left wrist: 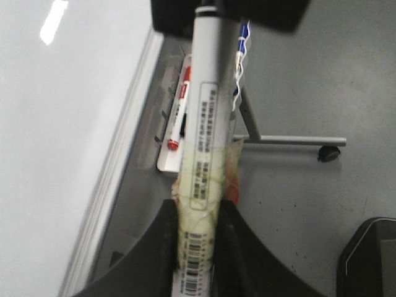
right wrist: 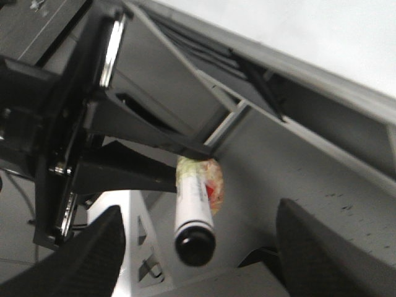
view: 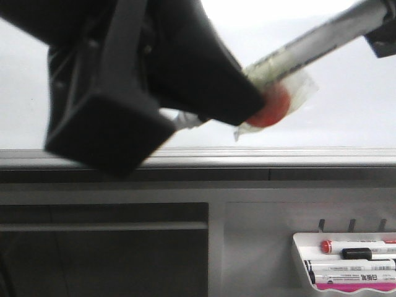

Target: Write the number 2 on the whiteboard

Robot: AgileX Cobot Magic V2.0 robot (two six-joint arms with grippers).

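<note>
Left gripper (left wrist: 197,247) is closed tight around the marker (left wrist: 207,124). Right gripper (right wrist: 195,247) waits wide open, empty, to take the marker by its back end before writing on the whiteboard (view: 346,105).

A grey floor (left wrist: 291,80) runs under everything, speckled with small dark marks. On it stands a grey metal stand foot (left wrist: 291,140), ending in a black caster (left wrist: 328,153). A dark rounded object (left wrist: 368,257) sits on the floor nearby.
</note>
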